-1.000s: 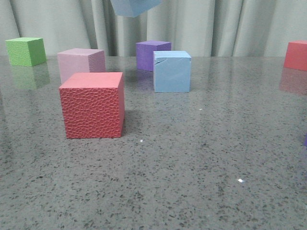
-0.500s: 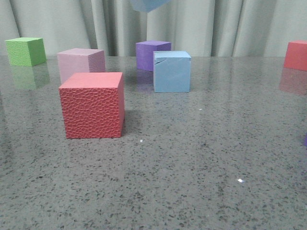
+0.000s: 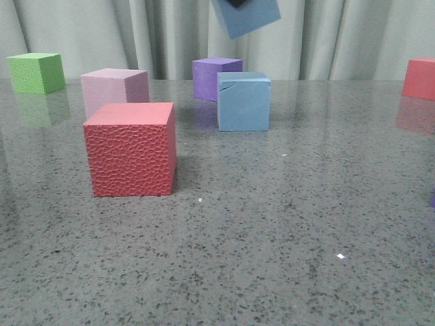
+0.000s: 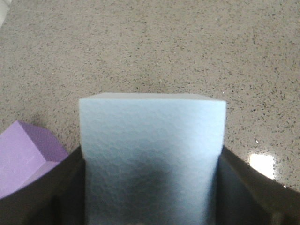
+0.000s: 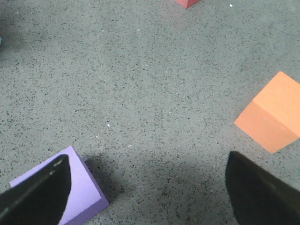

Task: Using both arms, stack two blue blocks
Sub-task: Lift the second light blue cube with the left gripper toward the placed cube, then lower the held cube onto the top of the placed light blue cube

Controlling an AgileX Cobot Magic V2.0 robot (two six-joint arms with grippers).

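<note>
A blue block (image 4: 152, 159) sits pinched between the two dark fingers (image 4: 42, 192) of my left gripper (image 4: 152, 197), which press on its opposite sides. In the front view this held block (image 3: 248, 17) hangs tilted in the air at the top of the picture, in front of the pale curtain (image 3: 88, 34) and clear of the table. A small dark patch on its upper edge is the only part of the gripper that view shows.

The second blue block (image 3: 244, 101), with a crack near its top edge, stands on the grey speckled table (image 3: 272, 238), below the held one and seemingly a little to the left of it. A purple cube (image 3: 214, 78) stands just behind it. A large red cube (image 3: 131, 149) is in front and to the left, with a pink cube (image 3: 114, 89) behind that and a green cube (image 3: 36, 72) far left.

I judge this to be the carrying step: one block is lifted, and the stack is not yet made. The next move calls for lining the held block up over the standing one, levelling its tilt, and lowering it squarely before letting go.

My right gripper (image 5: 145, 187) hovers over the table with its fingers (image 5: 40, 192) spread wide and nothing between them. Beneath it I see another purple cube (image 5: 82, 194) and an orange cube (image 5: 274, 115).
</note>
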